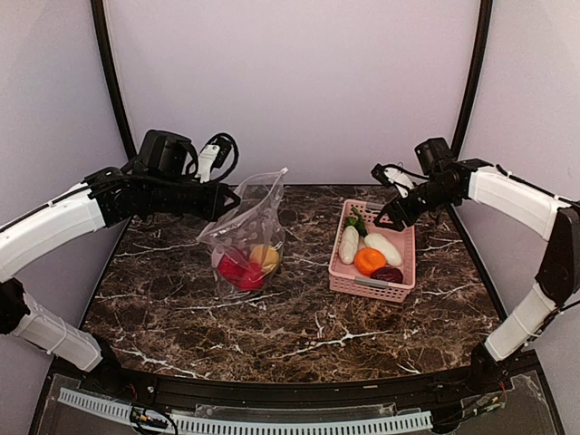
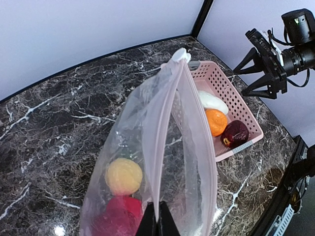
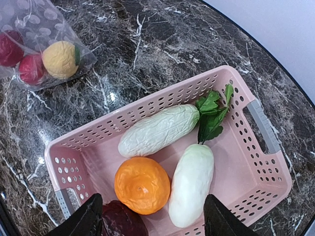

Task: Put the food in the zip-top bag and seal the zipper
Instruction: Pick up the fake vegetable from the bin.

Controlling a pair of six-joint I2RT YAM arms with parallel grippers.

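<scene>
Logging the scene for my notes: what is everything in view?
zip-top bag: 1, clear, held up left of basket
apples: 2, red, in bag
yellow fruit: 1, yellow, in bag
basket: 1, pink, table's right
white pieces: 2, white, in basket
leafy piece: 1, green, in basket
orange: 1, orange, in basket
dark piece: 1, dark red, in basket
table: 1, dark marble
left tool: 1, shut on bag
right tool: 1, open, above basket
</scene>
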